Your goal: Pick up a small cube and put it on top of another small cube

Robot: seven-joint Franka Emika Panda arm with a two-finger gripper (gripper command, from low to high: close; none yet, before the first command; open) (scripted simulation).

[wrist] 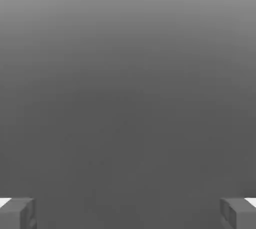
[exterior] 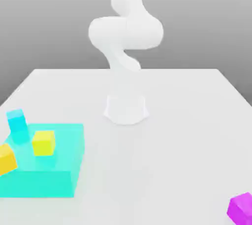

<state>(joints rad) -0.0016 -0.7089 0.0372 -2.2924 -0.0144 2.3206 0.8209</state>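
We find the purple cube (exterior: 241, 208) on the white table (exterior: 172, 135), at the near corner on the exterior view's right, cut partly by the picture's edge; nothing touches it and it sits well apart from everything else; far across the table, on the exterior view's left, lies a flat turquoise block (exterior: 47, 167), and on its top stands a yellow cube (exterior: 43, 142); a cyan cube (exterior: 18, 124) stands at the block's far left edge, and an orange-yellow cube (exterior: 6, 158) leans tilted at its left side, half out of the picture; we cannot tell whether those 2 rest on the block or beside it.

Behind them the white arm (exterior: 125, 32) rises from its round base (exterior: 126, 109) near the table's middle and bends upward out of the exterior view.

In the hand view we see the gripper (wrist: 128, 213) with its 2 grey fingertips (wrist: 17, 213) spread to opposite edges of the picture, a wide gap between them; they hold nothing and touch nothing; behind them is plain grey background.
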